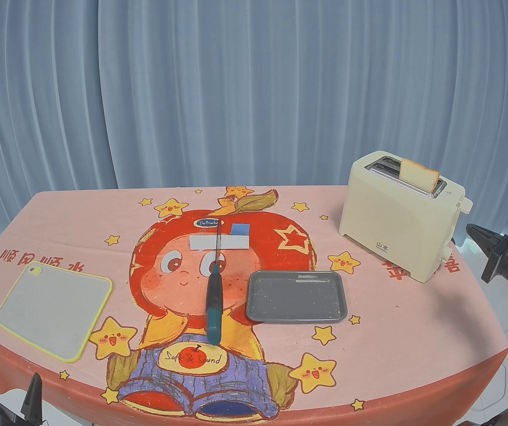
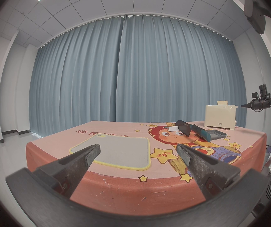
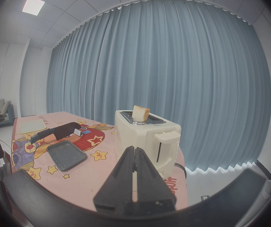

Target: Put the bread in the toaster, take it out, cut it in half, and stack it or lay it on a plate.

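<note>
The bread (image 1: pixel 419 175) stands upright in the toaster (image 1: pixel 399 220) slot at the far right of the worktop (image 1: pixel 419 338), its top poking out. The right claw (image 3: pixel 135 152), pinched shut and empty, hangs off the right edge, pointing at the toaster; it looks much the nearer. The left claw (image 2: pixel 138 148) gapes wide by the near left corner.

In the head view, the bread (image 1: pixel 419 176) has its lower part sunk out of sight in the toaster (image 1: pixel 405 217) slot. The knife (image 1: pixel 214 303) blade is a thin edge-on line. The left gripper (image 1: pixel 15 365) is cut off by the bottom edge.
</note>
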Motion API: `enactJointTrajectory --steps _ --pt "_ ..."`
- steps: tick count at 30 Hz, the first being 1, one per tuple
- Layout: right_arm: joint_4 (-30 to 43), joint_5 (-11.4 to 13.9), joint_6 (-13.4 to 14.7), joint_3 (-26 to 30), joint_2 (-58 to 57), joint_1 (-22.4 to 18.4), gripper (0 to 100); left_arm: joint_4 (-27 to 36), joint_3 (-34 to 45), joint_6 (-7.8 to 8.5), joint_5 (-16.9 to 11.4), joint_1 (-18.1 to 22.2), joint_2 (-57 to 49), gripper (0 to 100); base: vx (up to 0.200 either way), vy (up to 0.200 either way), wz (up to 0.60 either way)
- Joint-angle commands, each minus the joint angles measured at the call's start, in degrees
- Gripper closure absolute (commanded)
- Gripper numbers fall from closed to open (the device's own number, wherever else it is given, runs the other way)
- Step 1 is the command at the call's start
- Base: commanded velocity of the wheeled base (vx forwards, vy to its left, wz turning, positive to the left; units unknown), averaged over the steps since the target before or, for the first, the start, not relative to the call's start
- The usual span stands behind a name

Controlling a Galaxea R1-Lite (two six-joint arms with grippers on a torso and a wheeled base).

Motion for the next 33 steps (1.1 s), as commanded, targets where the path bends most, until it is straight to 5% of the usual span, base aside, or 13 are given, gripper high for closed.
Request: enactJointTrajectory --steps 1,14,15,26,33 --pt "-0.02 0.06 0.05 -0.12 -1.01 0.24 100 -0.01 1.01 -0.01 0.02 0.00 -0.31 0 0.000 0.000 0.00" --pt "-0.02 0.06 0.14 -0.47 -1.01 0.24 100 -0.01 1.01 -0.01 0.02 0.00 -0.31 0 0.000 0.000 0.00" --pt "-0.02 0.06 0.14 -0.47 -1.01 0.24 0 -0.01 1.01 -0.01 0.02 0.00 -0.31 0 0.000 0.000 0.00" --pt "-0.10 -0.29 0.14 -0.21 -1.62 0.68 0 -0.01 1.01 -0.01 0.02 0.00 -0.31 0 0.000 0.000 0.00" --pt "-0.02 -3.63 1.20 1.02 -2.68 1.64 0 -0.01 1.01 -0.01 0.02 0.00 -0.31 0 0.000 0.000 0.00"
